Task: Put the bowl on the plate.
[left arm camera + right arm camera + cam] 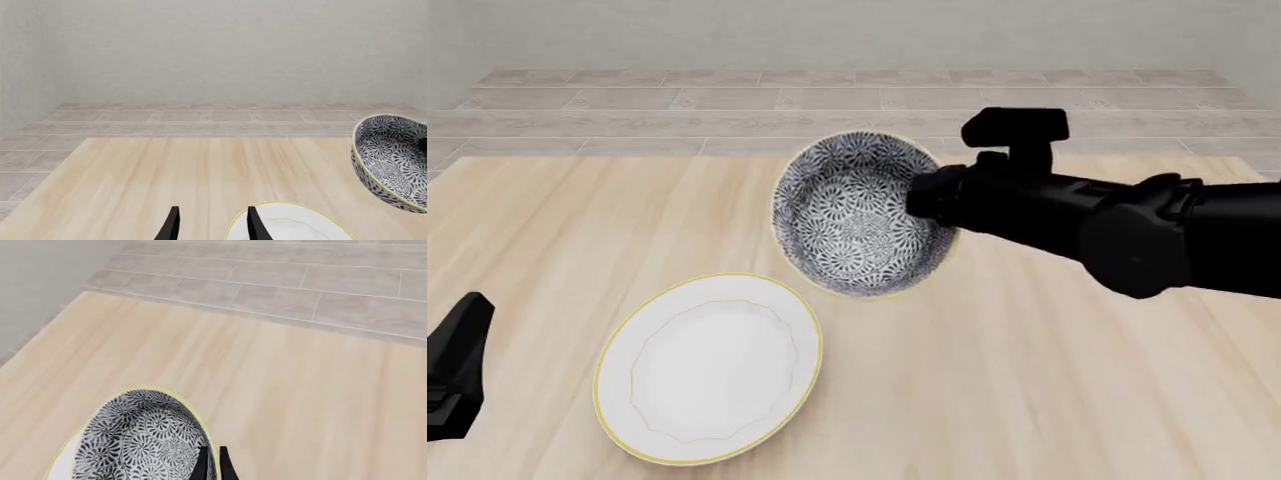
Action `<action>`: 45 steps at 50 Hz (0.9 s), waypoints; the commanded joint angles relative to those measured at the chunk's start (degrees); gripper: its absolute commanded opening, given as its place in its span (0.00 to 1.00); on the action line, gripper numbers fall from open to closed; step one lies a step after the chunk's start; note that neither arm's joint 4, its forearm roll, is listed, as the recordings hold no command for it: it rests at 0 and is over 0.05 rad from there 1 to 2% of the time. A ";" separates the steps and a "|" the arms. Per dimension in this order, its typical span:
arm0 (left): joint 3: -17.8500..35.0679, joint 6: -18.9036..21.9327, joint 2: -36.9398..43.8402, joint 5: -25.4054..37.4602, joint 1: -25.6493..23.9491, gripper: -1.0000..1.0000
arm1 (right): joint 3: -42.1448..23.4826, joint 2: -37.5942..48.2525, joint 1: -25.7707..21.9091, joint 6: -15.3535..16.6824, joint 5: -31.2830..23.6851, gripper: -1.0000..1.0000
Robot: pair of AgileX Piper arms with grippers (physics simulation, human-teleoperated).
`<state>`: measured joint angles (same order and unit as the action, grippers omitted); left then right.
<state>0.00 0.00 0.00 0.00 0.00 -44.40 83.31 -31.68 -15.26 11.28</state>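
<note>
I have the bowl [857, 215] up off the table [1028, 380] in the right gripper [212, 460], fingers pinched on its rim at the right-hand edge in the front view. In the right wrist view the two fingertips sit close together with the rim wall between them, so I read that as clamped on the bowl. The bowl is tilted hard: its opening faces the front camera, slightly downward, with the rim near upright rather than level.

The plate [710, 367] lies flat at lower left of the front frame, below and to the left of the bowl. Their edges look near each other in that view, but the bowl is not over the plate's centre yet.

So what matters is down-left in the front frame from the bowl to the plate. I judge I need to carry it that way and roll the wrist to level the rim before lowering.

The left gripper [211, 224] hangs near the plate's edge, jaws apart and holding nothing. It is nearer the plate, but the right arm has the load.
</note>
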 commanded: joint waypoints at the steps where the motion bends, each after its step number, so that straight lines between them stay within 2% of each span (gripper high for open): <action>1: 0.00 0.00 0.00 0.00 0.00 1.00 | -4.29 2.78 -1.86 -1.52 -0.84 0.00; 30: 0.00 0.00 0.00 0.00 0.00 1.00 | -10.14 9.78 -9.01 -4.34 -0.91 0.00; 39: 0.00 0.00 0.00 0.00 0.00 1.00 | -11.18 11.66 -9.99 -7.69 0.22 0.00; 45: 0.00 0.00 0.00 0.00 0.00 1.00 | -11.37 12.07 -10.19 -8.19 0.96 0.00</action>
<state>0.00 0.00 0.00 0.00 0.00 -54.68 94.33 -40.90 -21.38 11.19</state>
